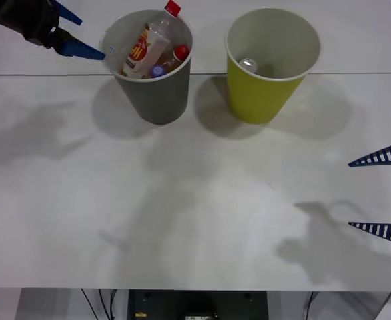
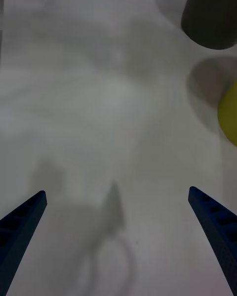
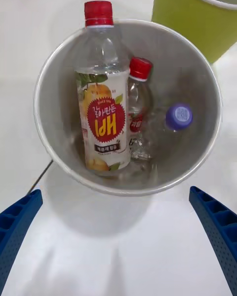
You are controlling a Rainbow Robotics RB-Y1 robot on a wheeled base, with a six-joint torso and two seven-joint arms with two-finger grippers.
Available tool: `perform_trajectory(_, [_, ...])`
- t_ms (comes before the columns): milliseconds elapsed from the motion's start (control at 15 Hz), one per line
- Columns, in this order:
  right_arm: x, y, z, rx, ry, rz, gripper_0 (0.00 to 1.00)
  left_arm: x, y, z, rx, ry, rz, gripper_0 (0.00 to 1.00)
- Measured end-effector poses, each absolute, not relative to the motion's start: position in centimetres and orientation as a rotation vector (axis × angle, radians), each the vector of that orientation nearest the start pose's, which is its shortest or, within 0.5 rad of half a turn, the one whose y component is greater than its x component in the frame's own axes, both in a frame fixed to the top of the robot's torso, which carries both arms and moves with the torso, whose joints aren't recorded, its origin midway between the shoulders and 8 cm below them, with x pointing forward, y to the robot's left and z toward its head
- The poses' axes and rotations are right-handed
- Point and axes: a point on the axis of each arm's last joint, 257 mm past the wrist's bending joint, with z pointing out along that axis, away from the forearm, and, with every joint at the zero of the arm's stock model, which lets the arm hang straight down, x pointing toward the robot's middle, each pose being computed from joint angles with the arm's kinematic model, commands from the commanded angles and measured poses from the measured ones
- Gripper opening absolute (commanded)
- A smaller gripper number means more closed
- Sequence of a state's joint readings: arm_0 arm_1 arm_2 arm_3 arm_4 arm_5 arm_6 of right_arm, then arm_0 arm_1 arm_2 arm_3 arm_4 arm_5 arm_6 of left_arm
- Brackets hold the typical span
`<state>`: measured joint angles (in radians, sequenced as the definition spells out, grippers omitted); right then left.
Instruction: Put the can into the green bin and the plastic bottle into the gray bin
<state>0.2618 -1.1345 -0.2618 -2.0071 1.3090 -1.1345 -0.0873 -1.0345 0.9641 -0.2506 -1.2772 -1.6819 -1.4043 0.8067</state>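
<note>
The plastic bottle (image 1: 147, 44) (image 3: 101, 113), clear with a red cap and a white label with a red badge, leans inside the gray bin (image 1: 157, 100) (image 3: 195, 74), cap poking above the rim. The small silver can (image 1: 248, 65) lies at the bottom of the green bin (image 1: 255, 100) (image 3: 187, 10), which stands just right of the gray one. My left gripper (image 1: 92, 40) (image 3: 118, 246) hangs open just left of the gray bin's rim with nothing in it. My right gripper (image 1: 349, 194) (image 2: 118, 237) is open over bare table at the right edge, away from both bins.
Also in the gray bin are a smaller red-capped bottle (image 3: 139, 98) and a purple-capped bottle (image 3: 178, 116). A seam in the white table (image 1: 182, 220) runs behind the bins. The right wrist view catches the gray bin (image 2: 212, 15) and green bin (image 2: 229, 111) far off.
</note>
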Motion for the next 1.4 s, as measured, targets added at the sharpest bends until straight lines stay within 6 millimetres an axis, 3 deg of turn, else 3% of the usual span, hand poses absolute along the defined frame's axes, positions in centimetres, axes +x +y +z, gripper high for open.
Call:
perform_trajectory(267, [34.1,-28.6,-16.7,-1.634,1.596,0.209,1.0,53.4,26.6,-3.0,1.395,1.835,-0.192,1.0])
perform_trajectory(533, [34.1,-28.6,-16.7,-1.634,1.596,0.209,1.0,48.9,29.1,-6.7,1.547,1.72,-0.136,1.0])
perform_trajectory(1400, [34.1,-28.6,-16.7,-1.634,1.596,0.209,1.0,36.5,31.2,-13.4,1.682,1.533,-0.233,1.0])
